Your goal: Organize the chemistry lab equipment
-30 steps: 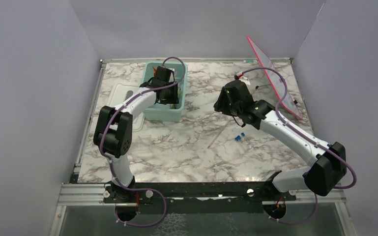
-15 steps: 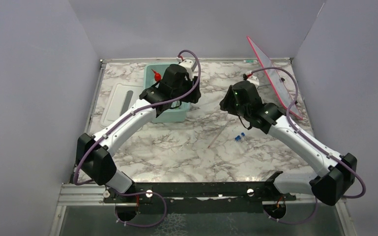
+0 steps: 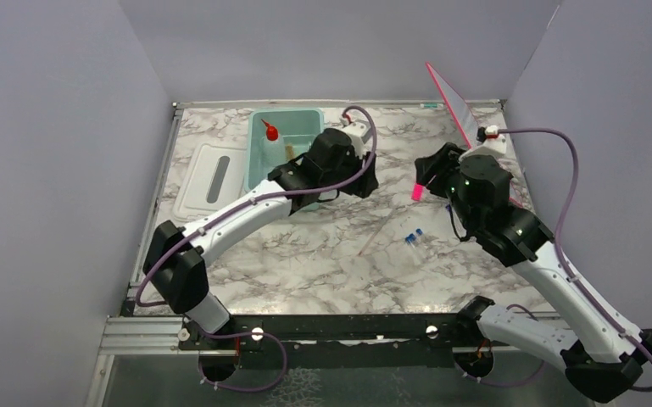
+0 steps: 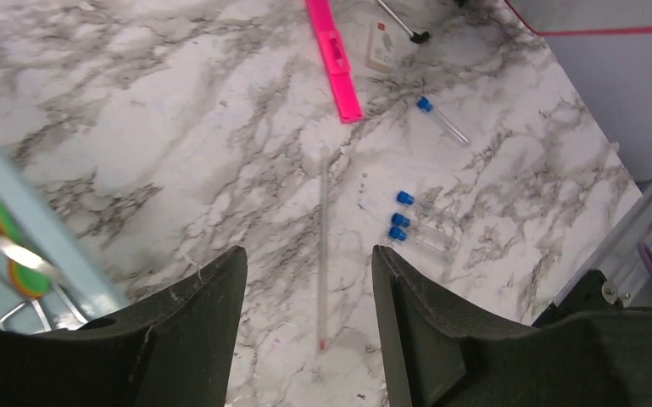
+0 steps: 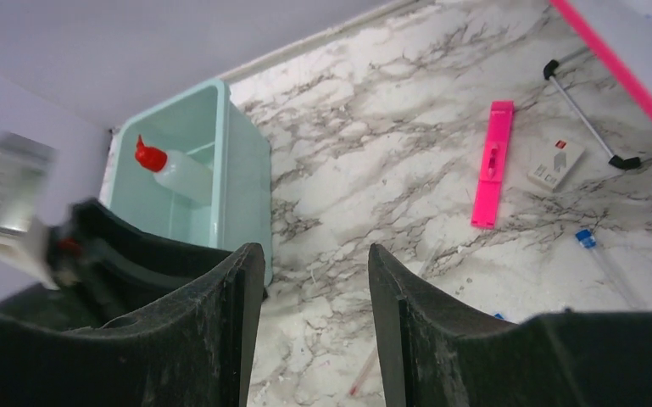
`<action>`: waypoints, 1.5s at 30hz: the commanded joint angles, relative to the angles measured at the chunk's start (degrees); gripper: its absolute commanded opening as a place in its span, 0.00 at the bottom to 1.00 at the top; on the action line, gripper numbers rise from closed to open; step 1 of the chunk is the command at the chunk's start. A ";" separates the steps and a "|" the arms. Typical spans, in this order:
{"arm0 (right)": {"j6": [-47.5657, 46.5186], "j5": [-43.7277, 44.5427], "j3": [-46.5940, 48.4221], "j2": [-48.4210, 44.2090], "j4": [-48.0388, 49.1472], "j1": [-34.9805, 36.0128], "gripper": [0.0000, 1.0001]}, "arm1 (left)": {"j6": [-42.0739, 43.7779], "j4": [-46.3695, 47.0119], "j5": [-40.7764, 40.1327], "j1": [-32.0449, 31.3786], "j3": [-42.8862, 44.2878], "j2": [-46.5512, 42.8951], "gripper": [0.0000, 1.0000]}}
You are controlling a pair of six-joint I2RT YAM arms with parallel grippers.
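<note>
Near the table's middle the thin clear rod (image 4: 321,246) and blue-capped vials (image 4: 401,219) lie loose, not yet sorted. The left gripper (image 4: 309,280) has swung out of the teal tub (image 3: 253,165) to hang over them, jaws spread and empty. The right gripper (image 5: 309,271), also spread and empty, has drawn back toward the right edge. The squeeze bottle (image 3: 270,131) rests in the tub by the far edge, so that item looks done. The tub's other contents are blurred or blocked.

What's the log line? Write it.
left gripper: jaws open, empty | right gripper: jaws open, empty | squeeze bottle: in tub | rod, vials: on table
</note>
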 commanded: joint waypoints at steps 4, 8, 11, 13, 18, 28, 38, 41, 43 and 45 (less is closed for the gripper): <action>-1.91 8.10 -1.10 -7.26 3.28 -0.12 0.53 | 0.37 4.69 2.82 -6.88 -1.07 11.42 0.55; -1.49 9.28 -1.39 -8.90 2.72 -0.12 0.53 | 1.81 2.77 0.63 -9.66 1.31 17.89 0.53; -1.05 10.04 -1.53 -9.68 1.40 -0.12 0.53 | 2.12 -1.93 -0.96 -10.07 5.21 22.37 0.53; -1.03 10.45 -1.82 -10.27 0.94 -0.12 0.53 | 2.57 -3.89 -1.81 -10.11 6.59 24.07 0.53; -0.57 10.95 -2.77 -11.31 0.83 -0.10 0.53 | 3.29 -5.20 0.18 -10.26 7.51 26.96 0.53; 0.50 10.37 -3.17 -11.25 -0.07 -0.11 0.53 | 4.92 -9.21 -0.50 -10.63 11.06 32.58 0.39; -2.17 12.34 -2.86 -11.30 1.11 -0.08 0.53 | 8.77 -14.16 -6.53 -10.73 12.75 36.03 0.18; -3.13 12.69 -2.86 -11.32 1.79 -0.10 0.53 | 8.83 -14.15 -6.11 -10.73 12.47 35.33 0.07; -3.14 12.94 -2.81 -11.24 1.88 -0.12 0.53 | 8.77 -14.09 -6.60 -10.75 12.78 34.12 0.00; -3.20 12.68 -2.85 -11.30 2.29 -0.12 0.53 | 8.51 -13.57 -7.95 -10.73 13.36 32.35 0.00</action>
